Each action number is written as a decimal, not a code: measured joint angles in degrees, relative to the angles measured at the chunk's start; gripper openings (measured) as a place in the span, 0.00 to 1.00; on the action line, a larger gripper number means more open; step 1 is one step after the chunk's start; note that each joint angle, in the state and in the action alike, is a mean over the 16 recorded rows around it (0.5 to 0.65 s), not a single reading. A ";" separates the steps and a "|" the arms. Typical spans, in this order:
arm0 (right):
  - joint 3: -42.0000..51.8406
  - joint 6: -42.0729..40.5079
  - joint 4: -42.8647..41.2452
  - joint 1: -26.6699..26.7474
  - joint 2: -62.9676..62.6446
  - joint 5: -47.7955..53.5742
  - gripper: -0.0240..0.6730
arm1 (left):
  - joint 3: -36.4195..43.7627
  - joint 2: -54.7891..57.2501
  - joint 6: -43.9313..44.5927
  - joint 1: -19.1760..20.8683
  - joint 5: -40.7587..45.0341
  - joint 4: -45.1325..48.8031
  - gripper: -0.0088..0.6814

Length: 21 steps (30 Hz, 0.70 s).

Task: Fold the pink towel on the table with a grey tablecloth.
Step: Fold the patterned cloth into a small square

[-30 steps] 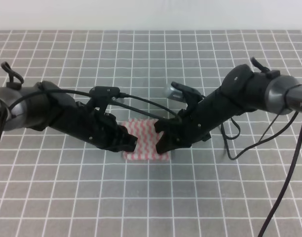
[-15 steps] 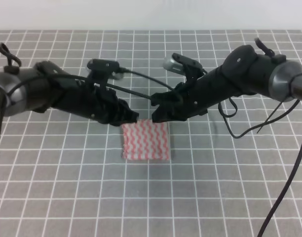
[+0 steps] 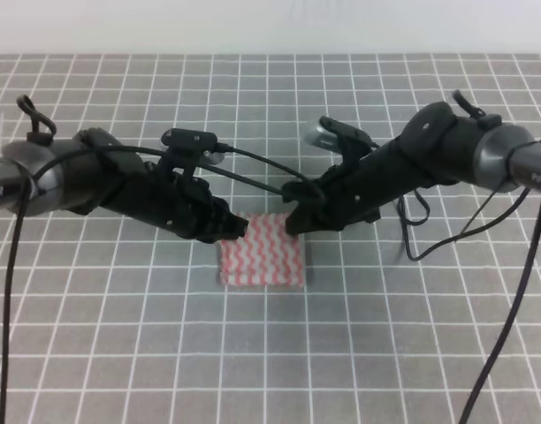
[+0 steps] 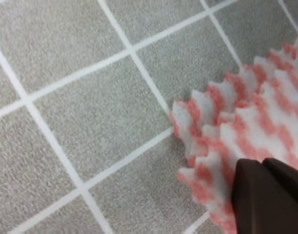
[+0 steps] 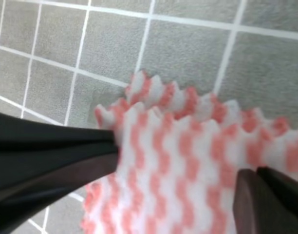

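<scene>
Pink towel [image 3: 262, 261] lies flat on the table with a grey tablecloth [image 3: 270, 353], just below and between the two pincers. At its far left corner sits the left pincer [image 3: 236, 228], at its far right corner the right pincer [image 3: 296, 219]. Both wrist views show dark fingertips [image 4: 268, 195] pressed together over doubled cloth edges, each closed on the towel.

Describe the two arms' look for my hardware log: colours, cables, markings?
Both arms are matte black with grey cylindrical joint housings nearer the base. The left arm carries looping black cables and a small black camera module. The right arm has a silver-tipped camera and trailing black cables. Dark lettering shows on the housings. Fingertips look dark brown.
</scene>
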 joint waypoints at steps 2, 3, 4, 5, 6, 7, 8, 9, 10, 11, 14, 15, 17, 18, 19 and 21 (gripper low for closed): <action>-0.01 0.02 0.11 -0.34 -0.19 0.49 0.03 | -0.01 -0.32 -0.03 0.15 1.13 0.24 0.01; -0.02 0.03 0.19 -0.50 -0.32 0.76 0.03 | 0.00 -0.47 -0.05 0.22 1.81 0.39 0.01; -0.02 0.01 0.36 -0.65 -0.50 1.10 0.03 | -0.01 -0.61 -0.08 0.28 2.64 0.51 0.01; -0.03 0.00 0.49 -0.78 -0.67 1.41 0.03 | 0.00 -0.74 -0.10 0.33 3.46 0.61 0.01; -0.03 0.00 0.61 -0.90 -0.84 1.72 0.03 | -0.01 -0.87 -0.12 0.39 4.27 0.73 0.01; -0.04 -0.01 0.73 -1.00 -1.02 2.02 0.03 | 0.00 -0.97 -0.17 0.44 4.99 0.87 0.01; -0.05 -0.03 0.85 -1.08 -1.19 2.33 0.03 | -0.01 -1.07 -0.22 0.49 5.71 1.03 0.01; -0.05 -0.05 0.99 -1.13 -1.40 2.70 0.03 | 0.00 -1.15 -0.35 0.53 6.27 1.26 0.01; -0.05 -0.07 1.11 -1.18 -1.57 3.01 0.03 | 0.00 -1.17 -0.48 0.55 6.85 1.53 0.01; -0.05 -0.08 1.22 -1.21 -1.73 3.33 0.03 | 0.00 -1.27 -0.71 0.58 7.24 1.86 0.01; -0.05 -0.17 1.48 -1.22 -2.00 4.16 0.03 | 0.00 -1.18 -1.39 0.57 8.19 3.03 0.01; -0.05 -0.20 1.57 -1.22 -2.06 4.43 0.03 | 0.00 -1.07 -1.62 0.56 8.37 3.41 0.01; -0.05 -0.26 1.71 -1.23 -2.04 4.88 0.03 | 0.00 -0.74 -2.07 0.53 8.41 4.17 0.01; -0.05 -0.32 1.79 -1.22 -2.06 5.12 0.03 | 0.01 -0.55 -2.28 0.52 8.13 4.58 0.01; -0.05 -0.36 1.83 -1.22 -2.05 5.32 0.03 | 0.01 -0.39 -2.49 0.51 7.84 4.96 0.01; -0.05 -0.42 1.75 -1.23 -2.01 5.60 0.03 | 0.01 -0.18 -2.91 0.50 6.96 5.85 0.01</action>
